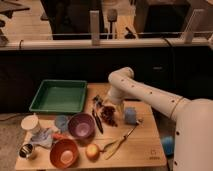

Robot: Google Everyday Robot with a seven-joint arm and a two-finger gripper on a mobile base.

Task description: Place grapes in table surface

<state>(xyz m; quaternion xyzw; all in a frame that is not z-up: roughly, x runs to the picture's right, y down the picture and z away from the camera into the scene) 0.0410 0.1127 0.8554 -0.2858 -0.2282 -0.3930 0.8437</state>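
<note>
Up front, an orange bowl (63, 153) and a yellow-orange fruit (92, 151) sit on the bench (142, 145); farther back, the grapes (108, 114) lie mid-bench — the end effector (101, 104) right over them, its grip unclear — with the green tray (59, 96) beyond.

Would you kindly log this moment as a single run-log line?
pincer: low over grapes | grapes: on table surface | right of purple bowl | green tray: back-left

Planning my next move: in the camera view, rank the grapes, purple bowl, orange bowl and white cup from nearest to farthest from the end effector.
End effector is over the table's middle.
1. Grapes, just below it.
2. Purple bowl, to its left in the view.
3. Orange bowl, front left.
4. White cup, far left edge.
</note>
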